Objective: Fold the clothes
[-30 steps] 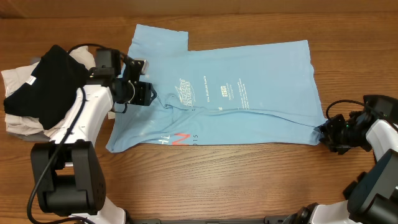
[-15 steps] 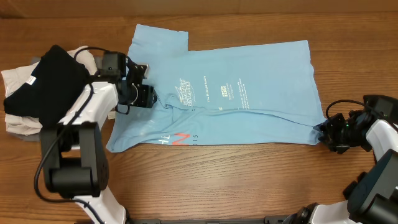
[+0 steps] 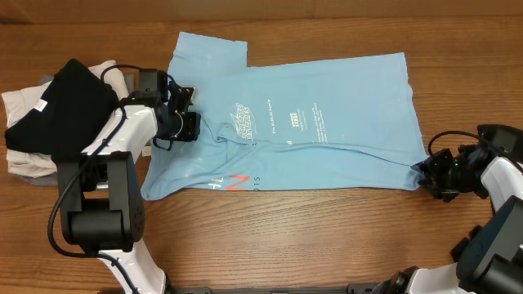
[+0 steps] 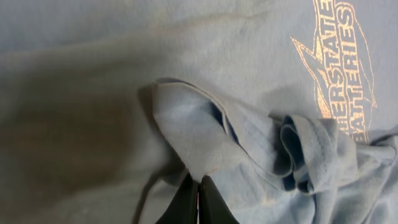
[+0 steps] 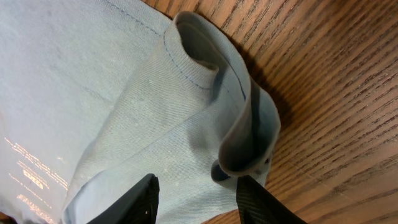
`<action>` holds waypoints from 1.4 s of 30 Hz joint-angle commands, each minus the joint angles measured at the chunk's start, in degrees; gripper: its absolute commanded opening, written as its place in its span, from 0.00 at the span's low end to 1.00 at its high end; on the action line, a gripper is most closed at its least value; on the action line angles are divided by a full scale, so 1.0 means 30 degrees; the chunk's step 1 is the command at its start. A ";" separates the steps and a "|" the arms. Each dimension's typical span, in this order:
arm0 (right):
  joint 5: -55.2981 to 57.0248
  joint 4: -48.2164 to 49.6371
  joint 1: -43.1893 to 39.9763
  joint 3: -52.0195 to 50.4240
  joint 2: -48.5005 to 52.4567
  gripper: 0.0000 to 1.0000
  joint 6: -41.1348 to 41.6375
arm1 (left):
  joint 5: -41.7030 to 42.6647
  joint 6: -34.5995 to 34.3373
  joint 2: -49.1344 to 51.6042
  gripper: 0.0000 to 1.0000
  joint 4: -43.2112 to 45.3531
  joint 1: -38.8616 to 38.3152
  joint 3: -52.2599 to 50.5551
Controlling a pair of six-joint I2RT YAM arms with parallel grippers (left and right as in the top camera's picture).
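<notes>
We were partway through the folding: the T-shirt lay spread over the middle of the bench, its near side already doubled over. The left end effector was pinched together on a tuck of fabric by the collar. The right end effector had its fingers apart around the rolled hem near the right edge, not gripping as far as we could see. Next move, we figured: close the right one, then lift both evenly so the ridge between them doesn't drag. The black garment on the pale pile at the left edge crowded the left arm a bit.
</notes>
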 commanded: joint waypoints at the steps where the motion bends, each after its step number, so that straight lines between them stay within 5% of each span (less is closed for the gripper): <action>1: -0.0211 0.0029 -0.0109 0.0408 -0.0488 0.45 -0.0131 | -0.1107 -0.0138 -0.0051 0.04 -0.0991 0.0233 0.1428; 7: -0.0211 0.0058 -0.0109 0.0408 -0.0488 0.46 -0.0131 | -0.4743 -0.0146 -0.0306 0.04 -0.2798 0.0597 0.2608; 24: -0.0146 0.0131 -0.0109 0.0408 -0.0488 0.47 -0.0131 | -0.7650 -0.3002 -0.0270 0.04 -0.3009 0.0605 0.2586; 25: -0.0146 0.0131 -0.0109 0.0408 -0.0488 0.47 -0.0131 | -0.7650 -0.3155 -0.0270 0.07 -0.3009 0.0612 0.2586; 31: -0.0175 0.0597 -0.0066 0.0357 -0.0481 0.53 -0.0342 | -0.7635 -0.3585 -0.0270 0.60 -0.3242 0.0605 0.2594; 42: 0.0204 0.2484 0.1953 -0.0080 -0.0342 0.56 -0.0612 | -0.7417 -0.3570 -0.0277 0.66 -0.4524 0.0605 0.2623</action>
